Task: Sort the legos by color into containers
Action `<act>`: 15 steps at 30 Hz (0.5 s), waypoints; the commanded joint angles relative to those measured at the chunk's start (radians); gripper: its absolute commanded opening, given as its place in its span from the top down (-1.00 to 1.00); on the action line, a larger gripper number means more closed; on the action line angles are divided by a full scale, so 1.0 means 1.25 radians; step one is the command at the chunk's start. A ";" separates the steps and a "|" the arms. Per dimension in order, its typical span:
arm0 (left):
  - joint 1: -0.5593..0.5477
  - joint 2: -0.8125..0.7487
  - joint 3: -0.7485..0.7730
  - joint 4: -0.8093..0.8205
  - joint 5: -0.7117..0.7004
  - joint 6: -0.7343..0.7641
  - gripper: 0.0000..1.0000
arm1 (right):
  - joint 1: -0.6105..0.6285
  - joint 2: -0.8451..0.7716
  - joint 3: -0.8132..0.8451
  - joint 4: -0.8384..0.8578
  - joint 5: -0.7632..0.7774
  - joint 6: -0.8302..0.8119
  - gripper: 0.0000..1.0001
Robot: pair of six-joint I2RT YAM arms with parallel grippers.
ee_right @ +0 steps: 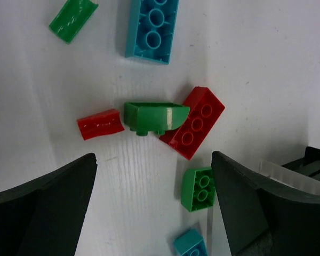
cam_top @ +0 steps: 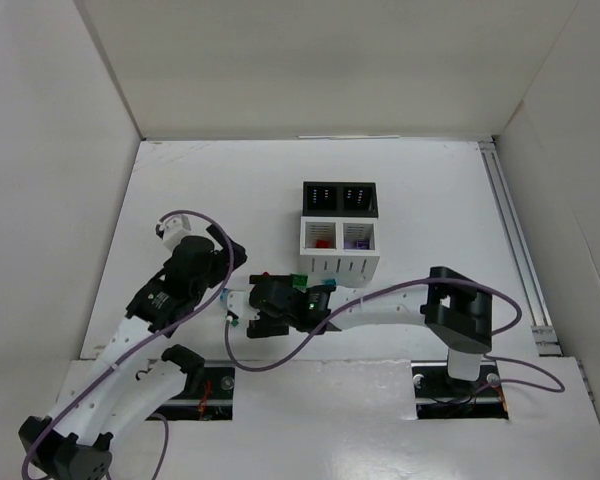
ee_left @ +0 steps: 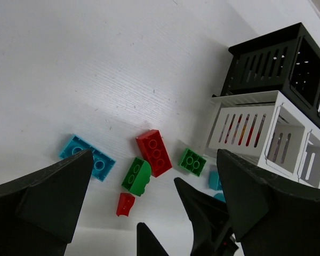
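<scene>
Several legos lie loose on the white table in front of the containers. In the right wrist view I see a teal brick (ee_right: 152, 29), a green curved piece (ee_right: 73, 20), a small red piece (ee_right: 100, 124), a green rounded brick (ee_right: 154, 117), a red brick (ee_right: 194, 128), a green square brick (ee_right: 200, 189) and a teal piece (ee_right: 189, 244). My right gripper (ee_right: 153, 157) is open and empty above them. My left gripper (ee_left: 153, 160) is open and empty, facing the same pile, with the red brick (ee_left: 154, 152) ahead. Two white bins (cam_top: 338, 248) and two black bins (cam_top: 340, 197) stand behind.
The left white bin holds red pieces (cam_top: 322, 241) and the right white bin purple ones (cam_top: 357, 240). Both grippers (cam_top: 232, 300) (cam_top: 265, 308) sit close together left of the bins. White walls enclose the table; a rail (cam_top: 515, 250) runs along its right edge.
</scene>
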 commanded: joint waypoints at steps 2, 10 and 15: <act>0.004 -0.059 -0.022 0.008 0.002 -0.010 -1.00 | -0.018 0.028 0.062 0.027 0.035 -0.014 -0.85; 0.004 -0.069 -0.022 0.015 0.002 -0.010 -1.00 | -0.084 0.055 0.039 0.037 -0.019 -0.007 -0.85; 0.004 -0.047 -0.022 0.023 0.002 -0.010 -1.00 | -0.085 0.091 0.073 0.037 -0.044 -0.031 -0.85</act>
